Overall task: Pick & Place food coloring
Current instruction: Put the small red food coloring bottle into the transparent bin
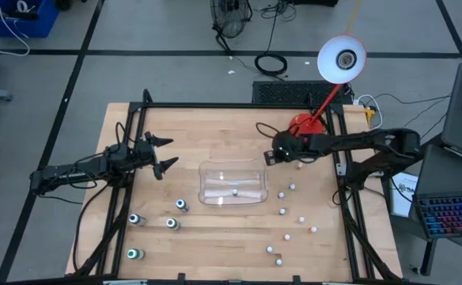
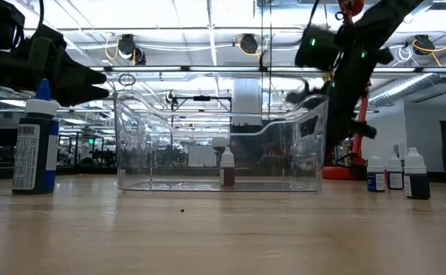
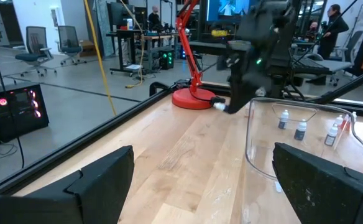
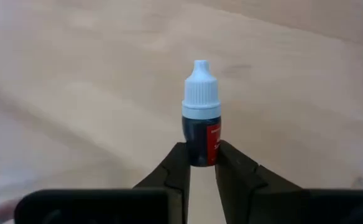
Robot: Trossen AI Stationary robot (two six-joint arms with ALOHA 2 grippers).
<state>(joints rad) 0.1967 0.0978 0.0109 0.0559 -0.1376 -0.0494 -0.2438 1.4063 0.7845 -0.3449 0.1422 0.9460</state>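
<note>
High view: my right pincer (image 1: 268, 157) sits just beyond the far right corner of the clear tray (image 1: 215, 171), between the tray and the red lamp base (image 1: 304, 124). My left pincer (image 1: 164, 153) waits to the left of the tray, fingers spread apart. One food coloring bottle (image 1: 234, 191) stands inside the tray. Several small bottles (image 1: 282, 211) are scattered on the table (image 1: 215, 237) to the right of the tray, and four larger capped bottles (image 1: 172, 223) stand to its near left.

Low view: my right arm (image 2: 353, 69) hangs above the tray's right end. One bottle stands upright on the tray floor, and three bottles (image 2: 395, 174) stand beside the tray's right wall. A blue bottle (image 2: 34, 145) stands left of the tray.

Left wrist view: my left fingers (image 3: 321, 180) stand wide apart with nothing between them; the tray rim lies ahead.

Right wrist view: my right pincer is clamped on a held bottle (image 4: 201, 118), dark-bodied with a pale blue cap and a red label, gripped at its lower body, above bare table wood
</note>
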